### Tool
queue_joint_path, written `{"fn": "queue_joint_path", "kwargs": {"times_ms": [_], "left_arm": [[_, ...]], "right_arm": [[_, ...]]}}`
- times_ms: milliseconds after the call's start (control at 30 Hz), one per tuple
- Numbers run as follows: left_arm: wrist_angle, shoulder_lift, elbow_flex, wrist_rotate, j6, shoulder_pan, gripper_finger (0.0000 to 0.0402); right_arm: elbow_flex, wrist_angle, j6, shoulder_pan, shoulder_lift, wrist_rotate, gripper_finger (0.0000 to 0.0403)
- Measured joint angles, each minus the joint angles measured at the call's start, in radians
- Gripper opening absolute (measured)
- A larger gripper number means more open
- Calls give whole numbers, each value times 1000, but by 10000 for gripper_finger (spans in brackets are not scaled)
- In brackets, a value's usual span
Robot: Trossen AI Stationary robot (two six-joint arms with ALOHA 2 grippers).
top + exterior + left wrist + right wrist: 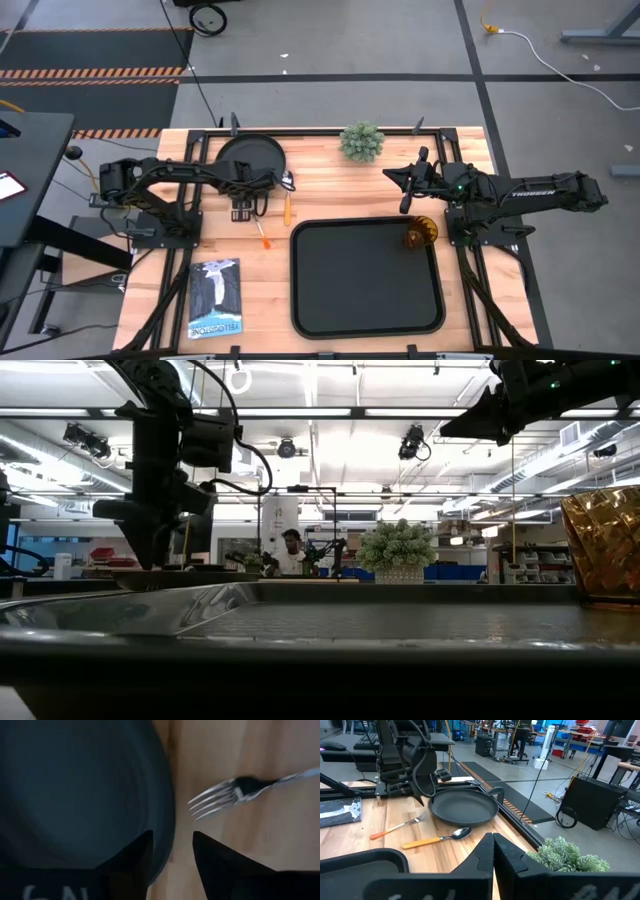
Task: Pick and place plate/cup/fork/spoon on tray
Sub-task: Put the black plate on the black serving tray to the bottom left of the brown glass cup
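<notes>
The round black plate (250,157) lies on the wooden table at the far left. My left gripper (242,200) is open and points down at the plate's near rim (165,835), one finger over the plate's inside and one over the table outside it. The fork (261,234) and the spoon (287,205) lie on the table between the plate and the black tray (365,290). The amber cup (420,233) stands in the tray's far right corner. My right gripper (403,190) is shut and empty above the table, just beyond that corner. My left gripper has one finger (132,862) on the inner side of the plate's near rim and the other finger (215,862) on its outer side. I cannot tell whether either finger touches the plate. The plate lies flat on the table.
A small potted plant (361,141) stands at the table's far edge. A booklet (215,297) lies at the near left, beside the tray. Most of the tray's floor is bare. A person (292,550) shows far off in the room behind.
</notes>
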Motion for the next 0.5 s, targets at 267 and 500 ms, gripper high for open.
{"fn": "queue_joint_path", "kwargs": {"times_ms": [267,500], "left_arm": [[11,0,-46,-27,7,-1,165],[44,0,-80,-52,21,-4,153]], "right_arm": [[0,0,3,1,0,0,9],[0,6,3,1,0,0,9]]}}
